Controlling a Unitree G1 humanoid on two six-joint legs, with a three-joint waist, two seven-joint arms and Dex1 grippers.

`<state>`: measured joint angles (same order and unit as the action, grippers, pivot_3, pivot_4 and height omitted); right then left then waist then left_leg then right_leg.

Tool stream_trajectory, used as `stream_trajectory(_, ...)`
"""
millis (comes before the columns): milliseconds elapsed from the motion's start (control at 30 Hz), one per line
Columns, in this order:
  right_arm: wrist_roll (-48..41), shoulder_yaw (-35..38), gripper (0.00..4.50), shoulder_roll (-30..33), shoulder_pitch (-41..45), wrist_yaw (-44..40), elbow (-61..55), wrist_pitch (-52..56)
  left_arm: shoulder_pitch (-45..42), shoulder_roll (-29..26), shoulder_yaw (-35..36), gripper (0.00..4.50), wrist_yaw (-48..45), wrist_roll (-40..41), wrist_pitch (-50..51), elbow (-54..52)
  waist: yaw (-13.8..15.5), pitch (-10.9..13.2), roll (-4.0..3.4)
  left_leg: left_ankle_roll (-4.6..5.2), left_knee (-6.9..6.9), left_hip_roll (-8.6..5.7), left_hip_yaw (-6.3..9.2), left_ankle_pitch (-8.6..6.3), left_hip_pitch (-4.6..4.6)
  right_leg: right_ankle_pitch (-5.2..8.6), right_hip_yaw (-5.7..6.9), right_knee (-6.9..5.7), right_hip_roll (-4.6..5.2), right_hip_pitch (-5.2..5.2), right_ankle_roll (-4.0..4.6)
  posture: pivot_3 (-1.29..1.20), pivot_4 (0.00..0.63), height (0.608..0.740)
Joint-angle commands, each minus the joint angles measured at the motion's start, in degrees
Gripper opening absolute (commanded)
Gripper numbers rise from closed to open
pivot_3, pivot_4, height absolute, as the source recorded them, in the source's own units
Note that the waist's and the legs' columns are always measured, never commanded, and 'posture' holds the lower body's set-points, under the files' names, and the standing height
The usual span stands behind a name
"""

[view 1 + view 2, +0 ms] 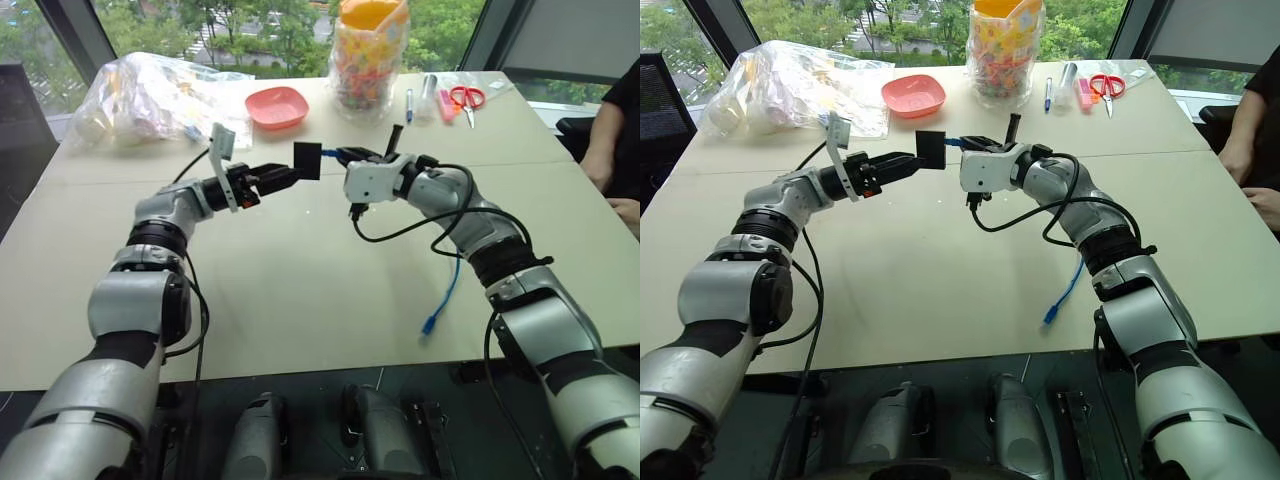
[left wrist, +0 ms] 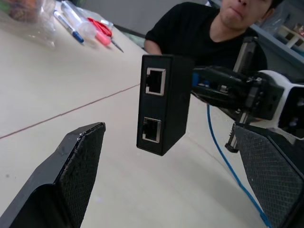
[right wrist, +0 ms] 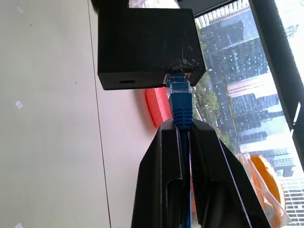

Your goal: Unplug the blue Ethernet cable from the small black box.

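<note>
Left tool (image 1: 287, 177) is standing released, fingers spread beside the small black box (image 1: 307, 160), not touching. The box is hanging above the bench (image 1: 300, 290), plugged. Right tool (image 3: 183, 130) is clenching the blue Ethernet cable (image 3: 181, 102) behind its plug. A pink bowl (image 1: 277, 106) and candy jar (image 1: 367, 60) are sitting behind.

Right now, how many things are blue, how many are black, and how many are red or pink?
Blue: 2, the blue Ethernet cable and pen
Black: 1, the small black box
Red or pink: 3, bowl, scissors, marker
Total: 6
</note>
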<state>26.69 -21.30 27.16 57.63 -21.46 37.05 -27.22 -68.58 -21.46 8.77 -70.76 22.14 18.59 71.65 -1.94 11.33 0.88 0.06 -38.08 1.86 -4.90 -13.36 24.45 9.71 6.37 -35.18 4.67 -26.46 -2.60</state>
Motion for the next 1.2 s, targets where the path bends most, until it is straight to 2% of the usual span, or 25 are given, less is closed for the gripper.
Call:
stream_trajectory(33, -0.23, 1.91, 0.0, 0.68, -0.75, -0.51, -6.34, 2.02, -3.66, 0.37, 3.03, 3.21, 0.2, 0.23, -1.16, 0.31, -0.05, 0.01, 0.01, 0.0, -0.02, 0.0, 0.02, 0.0, 0.0, 0.0, 0.0, -0.01, 0.01, 0.0, 0.0, 0.0, 0.15, 0.74)
stream_trajectory(267, -1.32, 2.43, 0.0, 0.83, -3.82, -3.14, -13.06, 5.98, -3.91, 0.32, 5.16, 0.53, -3.27, -0.1, 0.75, 0.41, -0.06, 0.01, 0.01, 0.01, -0.02, -0.01, 0.02, 0.0, 0.02, 0.0, 0.0, -0.01, 0.02, 0.01, 0.0, 0.0, 0.15, 0.74)
stream_trajectory(367, -3.41, 3.14, 1.1, 0.69, -5.06, -5.56, -14.48, 7.3, -3.34, 0.03, 4.83, 0.5, -4.04, -0.93, 1.06, 0.07, -0.16, 0.01, 0.01, 0.01, -0.03, -0.01, 0.03, 0.0, 0.02, 0.0, 0.0, -0.01, 0.02, 0.0, 0.0, 0.0, 0.15, 0.74)
stream_trajectory(400, -3.22, 3.47, 1.72, 0.89, -5.5, -5.49, -15.22, 8.12, -3.17, -0.02, 4.85, 0.5, -3.86, -1.06, 1.07, 0.02, -0.18, 0.01, 0.01, 0.01, -0.02, -0.01, 0.04, 0.0, 0.02, 0.0, 0.0, -0.02, 0.02, 0.0, 0.0, 0.0, 0.15, 0.74)
stream_trajectory(467, -4.44, 5.25, 2.62, 1.68, -8.15, -7.15, -18.96, 13.36, -2.85, -0.39, 5.51, 0.5, -2.99, -0.82, 1.27, 0.06, -0.15, 0.01, 0.01, 0.01, -0.02, -0.01, 0.05, 0.0, 0.01, 0.0, 0.0, -0.03, 0.02, 0.0, 0.0, 0.0, 0.15, 0.74)
stream_trajectory(567, -13.45, 10.84, 4.12, 0.44, -14.77, -11.69, -29.27, 24.98, -2.6, -1.1, 7.06, 0.5, -2.55, 0.33, 2.4, -0.02, 0.17, 0.01, 0.02, 0.01, -0.03, 0.0, 0.1, 0.0, 0.02, 0.0, 0.02, -0.02, 0.02, 0.03, 0.0, 0.0, 0.15, 0.74)
stream_trajectory(600, -19.86, 13.81, 4.12, -1.95, -17.54, -12.73, -34.73, 33.02, -2.56, -1.37, 7.97, 0.5, -2.65, 1.07, 3.37, -0.1, 0.37, 0.01, 0.03, 0.01, -0.03, 0.0, 0.12, -0.01, 0.02, 0.0, 0.01, -0.01, 0.03, 0.03, 0.01, 0.0, 0.15, 0.74)
stream_trajectory(667, -41.94, 21.24, 4.12, -9.72, -23.07, -11.89, -48.49, 53.94, -2.29, -1.74, 10.08, 0.5, -3.3, 2.84, 5.71, -0.56, 0.72, 0.02, 0.04, 0.01, -0.03, 0.03, 0.22, -0.01, 0.02, -0.01, 0.01, -0.02, 0.03, 0.0, 0.02, 0.0, 0.15, 0.74)
stream_trajectory(700, -49.47, 23.91, 4.12, -12.46, -24.5, -11.06, -53.08, 61.29, -2.16, -1.78, 10.85, 0.5, -3.52, 3.36, 6.52, -0.81, 0.76, 0.02, 0.04, 0.01, -0.02, 0.07, 0.27, -0.01, 0.02, -0.04, 0.0, -0.06, 0.02, -0.02, 0.07, 0.0, 0.15, 0.74)
stream_trajectory(767, -62.93, 28.55, 4.12, -18.3, -26.53, -7.22, -58.02, 70.96, -1.83, -1.79, 13.39, 0.5, -5.15, 6.12, 9.3, -2.15, 0.86, 0.02, 0.03, 0.01, -0.03, 0.15, 0.32, -0.01, 0.0, -0.16, 0.01, -0.12, -0.02, -0.02, 0.28, 0.0, 0.15, 0.74)
stream_trajectory(833, -73.21, 32.09, 4.12, -24.47, -28.0, -1.99, -59.21, 75.93, -0.85, -1.25, 15.76, 0.5, -6.55, 9.3, 13.57, -4.73, 1.08, 0.02, 0.03, -0.01, -0.09, 0.28, 0.38, 0.0, -0.02, -0.18, 0.05, -0.13, -0.02, 0.02, 0.3, 0.0, 0.15, 0.74)
stream_trajectory(967, -78.23, 34.61, 4.12, -29.59, -27.74, 4.89, -58.41, 76.29, 4.93, 1.65, 13.23, 0.5, -8.64, 12.42, 24.44, -17.04, 1.26, 0.0, 0.0, -0.02, -0.13, 0.31, 0.36, 0.0, -0.08, -0.16, 0.06, -0.03, 0.02, 0.13, 0.25, 0.0, 0.15, 0.74)
stream_trajectory(1067, -76.59, 33.76, 4.12, -30.2, -27.08, 7.15, -56.44, 73.94, 9.64, 3.63, 12.88, 0.5, -5.94, 16.7, 32.78, -28.17, 1.29, 0.0, 0.0, -0.01, -0.14, 0.25, 0.36, 0.0, -0.01, -0.17, 0.04, 0.01, 0.06, 0.11, 0.27, 0.0, 0.15, 0.74)
stream_trajectory(1200, -76.81, 33.07, 4.12, -30.43, -26.42, 8.39, -54.9, 71.39, 14.28, 5.77, 13.96, 0.5, -0.67, 20.91, 37.77, -37.74, 1.17, 0.0, 0.01, 0.0, -0.1, 0.18, 0.36, -0.01, 0.03, -0.17, 0.01, 0.01, 0.03, 0.06, 0.26, 0.0, 0.15, 0.74)
